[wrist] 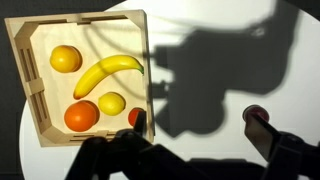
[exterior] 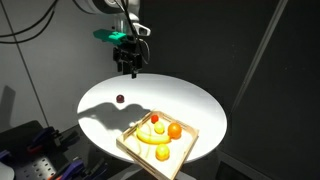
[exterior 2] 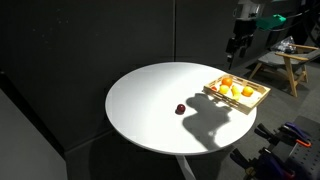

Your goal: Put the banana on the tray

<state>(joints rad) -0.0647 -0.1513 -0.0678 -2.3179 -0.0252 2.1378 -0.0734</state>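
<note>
Yellow curved banana [wrist: 107, 73] lies inside the square light-wood tray [wrist: 75, 19]; my gripper [exterior: 126, 70] hangs open over the round white tabletop [exterior: 185, 100].

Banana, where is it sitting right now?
In the wrist view the banana lies inside the tray, near its middle, between the round fruit at upper left and the yellow fruit just below it.

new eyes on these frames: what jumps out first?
Most striking: the banana already lies in the light-wood tray at the round white table's edge, among round yellow and orange fruits. A small dark red round object sits alone on the tabletop, and the open gripper hangs high above, throwing a big shadow.
</note>
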